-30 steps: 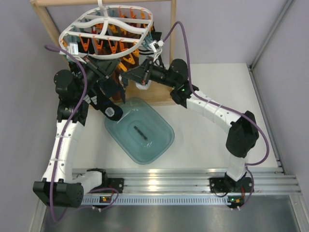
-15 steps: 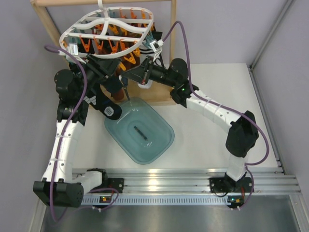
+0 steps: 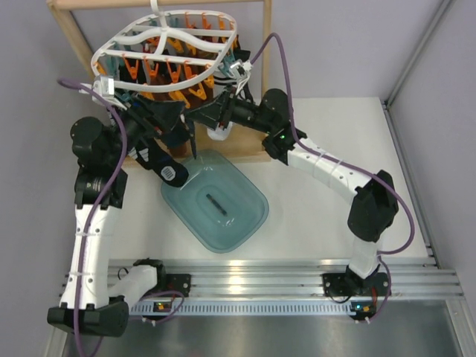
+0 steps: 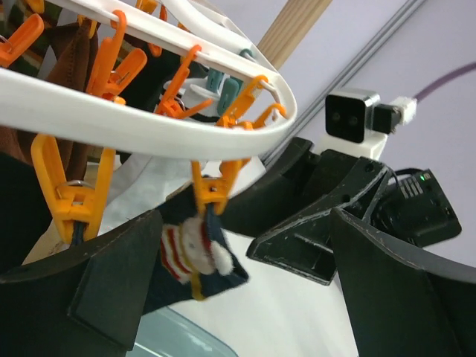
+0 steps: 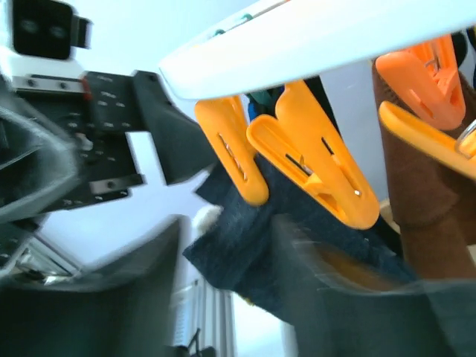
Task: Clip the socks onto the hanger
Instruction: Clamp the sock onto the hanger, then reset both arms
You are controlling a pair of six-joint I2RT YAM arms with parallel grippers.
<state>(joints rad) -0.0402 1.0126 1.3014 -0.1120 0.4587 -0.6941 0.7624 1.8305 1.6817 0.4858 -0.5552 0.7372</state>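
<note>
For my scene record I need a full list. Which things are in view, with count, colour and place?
hanger: one, white, under the wooden frame
clips: many, orange and teal, along the hanger
navy sock: one, navy, striped trim, in an orange clip
brown socks: count unclear, brown, clipped to hanger
wooden frame: one, pale, behind the table
tub: one, clear teal, on the table
small item: one, dark, inside tub
cables: two, purple, along the arms
left gripper: one, black, open around navy sock
right gripper: one, black, open, beside that sock

The white table point(image 3: 349, 126) holds a see-through blue tub point(image 3: 245, 223) with one small dark thing point(image 3: 218, 202) inside. A wooden frame point(image 3: 265, 52) stands at the back.
</note>
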